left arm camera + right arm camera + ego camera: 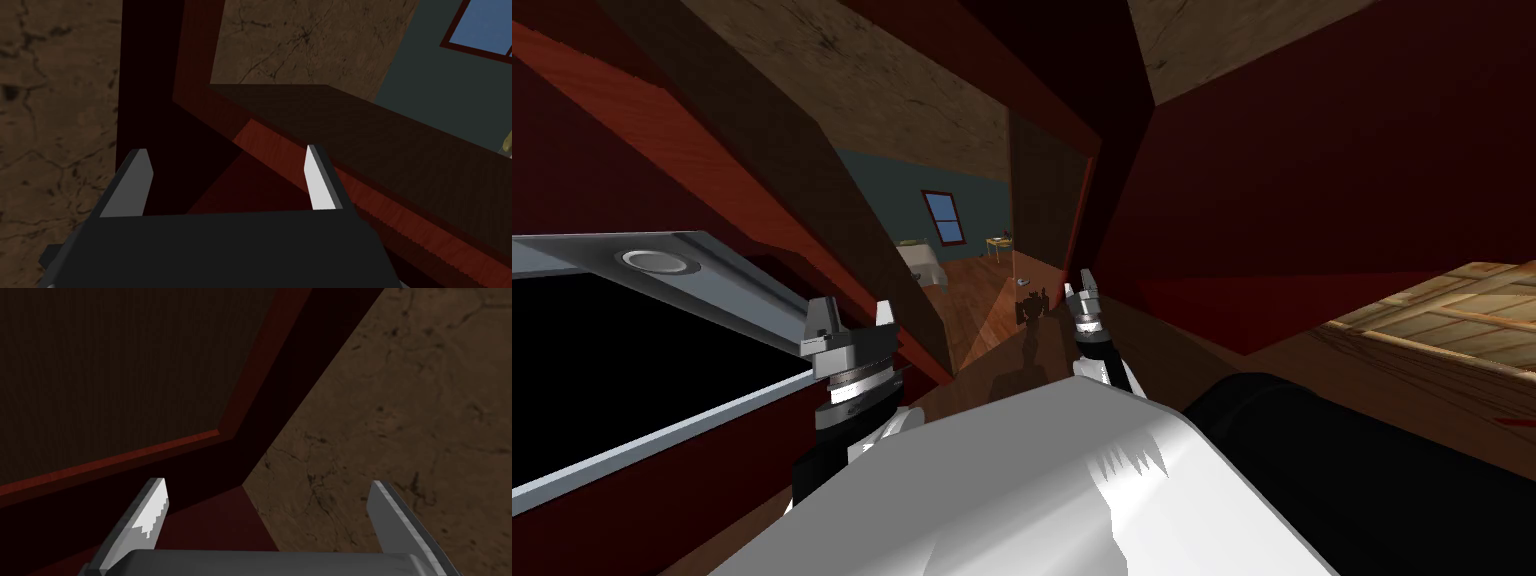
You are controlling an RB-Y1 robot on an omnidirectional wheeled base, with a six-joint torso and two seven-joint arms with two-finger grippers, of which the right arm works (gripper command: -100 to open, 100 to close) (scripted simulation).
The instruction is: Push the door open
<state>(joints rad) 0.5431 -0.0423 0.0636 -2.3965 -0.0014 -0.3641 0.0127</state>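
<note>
- Dark red door frame (662,150) crowds both sides.
- Left gripper (852,315) and right gripper (1079,287): fingers spread, nothing held.
- Door (1047,190) just beyond right gripper: upright, long axis vertical, swung inward, edge toward me.
- Likely late in the push; next, nudge leaf wider.
- Far: window (944,217).

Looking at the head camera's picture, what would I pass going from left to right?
Grey-rimmed black panel, left tool, blue window in the far room, right tool, light wooden planks.
</note>
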